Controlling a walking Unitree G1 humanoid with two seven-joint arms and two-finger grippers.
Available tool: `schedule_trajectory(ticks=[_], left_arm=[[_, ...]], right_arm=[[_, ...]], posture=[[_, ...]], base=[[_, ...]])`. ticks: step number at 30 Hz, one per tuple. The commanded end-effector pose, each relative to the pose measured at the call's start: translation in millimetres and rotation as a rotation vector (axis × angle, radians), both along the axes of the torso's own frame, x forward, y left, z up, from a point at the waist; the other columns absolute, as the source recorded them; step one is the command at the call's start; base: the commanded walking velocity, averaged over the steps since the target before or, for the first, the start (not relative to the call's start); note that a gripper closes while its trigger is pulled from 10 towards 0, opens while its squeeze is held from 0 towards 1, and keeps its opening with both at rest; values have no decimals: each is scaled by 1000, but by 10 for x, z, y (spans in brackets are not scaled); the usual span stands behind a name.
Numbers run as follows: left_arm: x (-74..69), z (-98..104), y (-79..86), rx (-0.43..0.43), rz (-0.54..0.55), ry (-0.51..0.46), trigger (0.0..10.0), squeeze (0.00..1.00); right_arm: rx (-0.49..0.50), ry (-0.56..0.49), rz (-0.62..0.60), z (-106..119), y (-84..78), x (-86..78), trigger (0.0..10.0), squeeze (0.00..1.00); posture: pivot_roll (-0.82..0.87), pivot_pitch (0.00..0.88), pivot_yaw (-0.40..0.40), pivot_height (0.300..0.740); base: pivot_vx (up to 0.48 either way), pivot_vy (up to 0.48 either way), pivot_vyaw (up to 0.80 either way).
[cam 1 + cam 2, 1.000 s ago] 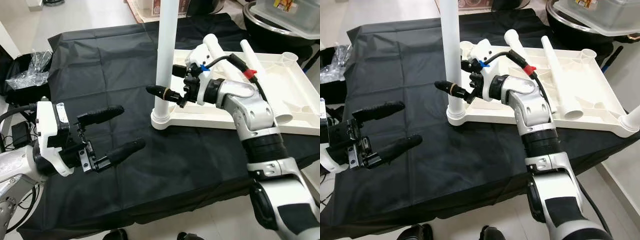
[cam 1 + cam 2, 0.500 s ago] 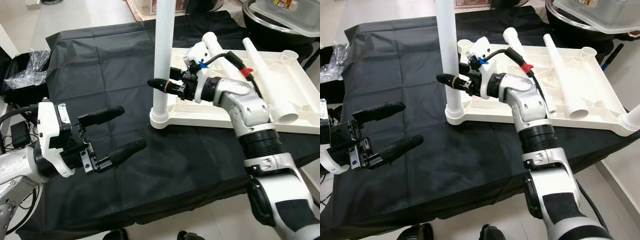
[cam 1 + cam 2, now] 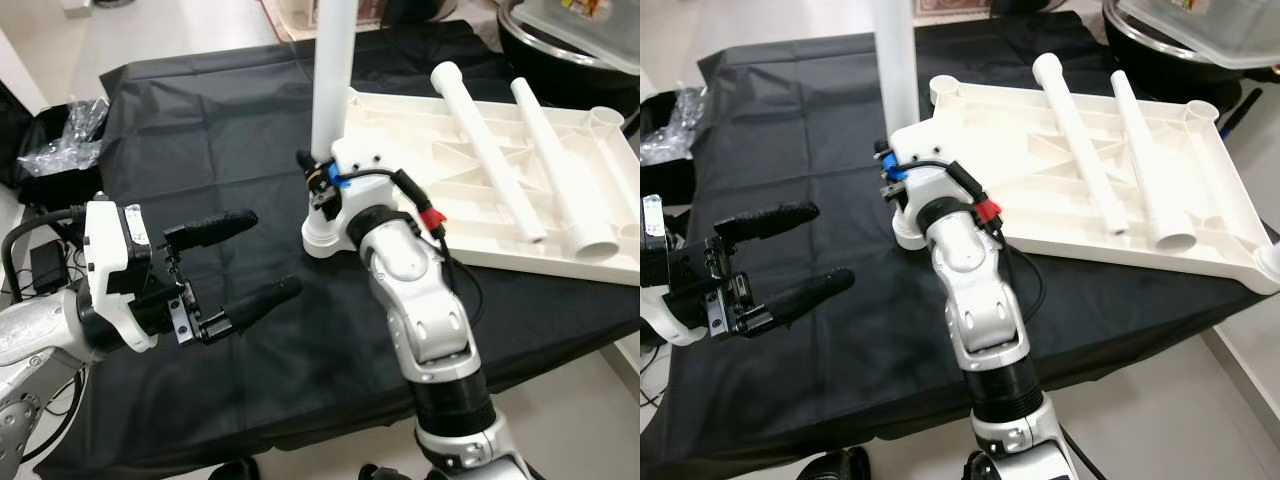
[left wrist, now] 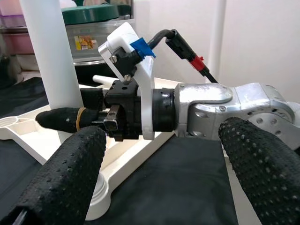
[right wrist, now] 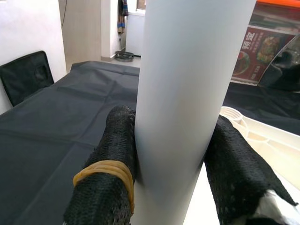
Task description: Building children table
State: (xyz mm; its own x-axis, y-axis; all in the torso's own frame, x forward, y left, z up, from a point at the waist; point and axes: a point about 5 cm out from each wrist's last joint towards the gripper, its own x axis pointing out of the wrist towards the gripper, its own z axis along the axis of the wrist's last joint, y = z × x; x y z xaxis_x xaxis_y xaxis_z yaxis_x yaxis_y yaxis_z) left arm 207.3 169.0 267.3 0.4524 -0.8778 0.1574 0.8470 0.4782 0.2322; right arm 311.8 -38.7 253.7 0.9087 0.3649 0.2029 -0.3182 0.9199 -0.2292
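Observation:
A white table top (image 3: 560,235) lies upside down on a black cloth (image 3: 200,130). One white leg (image 3: 333,80) stands upright in its near left corner socket (image 3: 322,235). My right gripper (image 5: 171,117) is shut on this leg low down, with a black finger (image 5: 117,140) pressed on each side. Its wrist (image 3: 360,175) sits right in front of the leg. Two loose white legs (image 3: 487,140) (image 3: 560,160) lie across the table top. My left gripper (image 3: 272,250) hovers open over the cloth, left of the socket, holding nothing.
A clear plastic bag (image 3: 65,140) and a dark bag lie off the table's left side. A large dark pot with a clear plastic box on top stands behind the table top at the right. The cloth's front edge (image 3: 250,440) is close to me.
My right arm has swung round so its wrist faces the leg from the front, and its fingers have shut on the leg. The left gripper has stayed where it was.

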Motion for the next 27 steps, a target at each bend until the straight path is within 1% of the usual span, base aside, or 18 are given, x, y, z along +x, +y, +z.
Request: schedule_trajectory(ticks=[1,2,3,4,5,6,8,9,10,11,12,13,14,15,18,24,26,27], left_arm=[[10,-25,-12,0,-11,10,10000,0],[10,-25,-12,0,-11,10,10000,0],[18,-20,-6,1,-12,8,10000,0],[18,-20,-6,1,-12,8,10000,0],[28,-13,-3,3,-11,3,10000,0],[35,-9,-2,4,-10,0,10000,0],[35,-9,-2,4,-10,0,10000,0],[38,-5,-4,4,-10,-2,10000,0],[38,-5,-4,4,-10,-2,10000,0],[39,-2,-4,4,-9,-3,10000,0],[39,-2,-4,4,-9,-3,10000,0],[38,-2,2,5,-7,-4,10000,0],[37,2,7,6,-6,-5,10000,0],[37,2,7,6,-6,-5,10000,0],[20,0,38,9,-1,-2,10000,0],[3,-15,65,11,9,4,10000,0],[-15,-28,86,17,15,12,10000,0],[-15,-28,86,17,15,12,10000,0]], right_arm=[[-68,155,-20,-378,33,23,0,0],[-68,155,-20,-378,33,23,0,0],[-66,163,-3,-394,37,27,2431,0],[-66,163,-3,-394,37,27,2431,0],[-79,164,23,-383,-22,50,10000,0],[-58,175,58,-368,-71,67,10000,0],[-58,175,58,-368,-71,67,10000,0],[-37,196,123,-359,-93,72,10000,0],[-37,196,123,-359,-93,72,10000,0],[-16,211,183,-333,-146,63,10000,1000],[-16,211,183,-333,-146,63,10000,1000],[1,226,270,-308,-183,38,10000,1000],[1,224,307,-266,-267,48,10000,1000],[1,224,307,-266,-267,48,10000,1000],[-47,217,389,-169,-491,140,10000,1000],[-41,213,523,-80,-467,176,10000,1000],[-40,193,566,1,-446,306,10000,1000],[-40,193,566,1,-446,306,10000,1000]], posture=[[8,213,-18,740],[8,213,-18,740],[8,213,-18,740],[8,213,-18,740],[6,199,-20,740],[6,198,-19,740],[6,198,-19,740],[3,198,-16,740],[3,198,-16,740],[4,201,-14,740],[4,201,-14,740],[4,206,-9,740],[6,207,-11,740],[6,207,-11,740],[11,219,-14,740],[22,229,-15,740],[41,235,-16,740],[41,235,-16,740]], base=[[0,0,0],[0,0,0],[0,0,0],[0,0,0],[0,0,0],[0,0,0],[0,0,0],[0,0,0],[0,0,0],[0,0,0],[0,0,0],[0,0,0],[0,0,0],[0,0,0],[0,0,0],[0,0,0],[0,0,0],[0,0,0]])
